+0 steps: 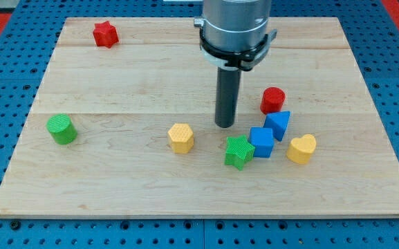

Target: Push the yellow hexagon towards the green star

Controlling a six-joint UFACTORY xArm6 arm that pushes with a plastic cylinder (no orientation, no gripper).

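The yellow hexagon (181, 137) sits on the wooden board (116, 83) a little below centre. The green star (238, 151) lies to its right and slightly lower, touching a blue cube (261, 142). My tip (225, 125) stands between them, above and to the right of the hexagon and just above the star's upper left. It touches neither block.
A blue block (278, 124) and a red cylinder (273, 99) sit right of my tip. A yellow heart (301, 148) lies further right. A green cylinder (61, 129) is at the left and a red star (105, 34) at the top left.
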